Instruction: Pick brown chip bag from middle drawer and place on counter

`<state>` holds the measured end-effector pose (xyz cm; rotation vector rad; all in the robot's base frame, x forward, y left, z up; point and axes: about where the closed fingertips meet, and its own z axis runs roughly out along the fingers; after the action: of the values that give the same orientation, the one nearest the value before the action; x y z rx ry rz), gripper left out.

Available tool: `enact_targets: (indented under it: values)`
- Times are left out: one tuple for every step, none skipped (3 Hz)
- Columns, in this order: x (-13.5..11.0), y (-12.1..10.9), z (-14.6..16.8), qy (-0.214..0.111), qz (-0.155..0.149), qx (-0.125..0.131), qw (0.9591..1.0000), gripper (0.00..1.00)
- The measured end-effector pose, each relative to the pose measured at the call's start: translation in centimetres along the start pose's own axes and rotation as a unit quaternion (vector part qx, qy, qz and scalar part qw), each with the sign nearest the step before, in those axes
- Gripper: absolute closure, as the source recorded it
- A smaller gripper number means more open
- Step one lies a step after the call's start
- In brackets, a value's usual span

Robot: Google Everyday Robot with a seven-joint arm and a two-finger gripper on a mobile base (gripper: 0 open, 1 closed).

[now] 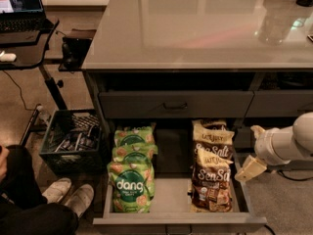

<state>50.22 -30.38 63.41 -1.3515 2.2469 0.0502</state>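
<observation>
We see the brown chip bag standing upright, frontmost in its row on the right of the open middle drawer, so its top is reachable. Our tool hovers just beside it, spread wide and empty, below the bench.

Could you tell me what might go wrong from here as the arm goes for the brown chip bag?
1. The gripper, open, hangs by the right wall of the middle drawer; a low sideways move could knock that wall.
2. The brown chip bags stand overlapped in a row, so closing on one might catch or drag its neighbour.
3. The rearmost bag sits close under the drawer front above, so lifting there could snag.
</observation>
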Motion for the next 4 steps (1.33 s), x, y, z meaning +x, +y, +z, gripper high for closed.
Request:
enact_targets:
  values:
    - [2.1, 0.3, 3.3, 0.003, 0.015, -0.008, 0.9998, 0.00]
    - [2.3, 1.0, 4.1, 0.002, 0.019, -0.007, 0.9998, 0.00]
    - [3.3, 1.6, 7.5, -0.006, 0.050, -0.006, 0.9987, 0.00]
    - [4.0, 1.8, 10.6, -0.008, 0.077, -0.007, 0.9970, 0.00]
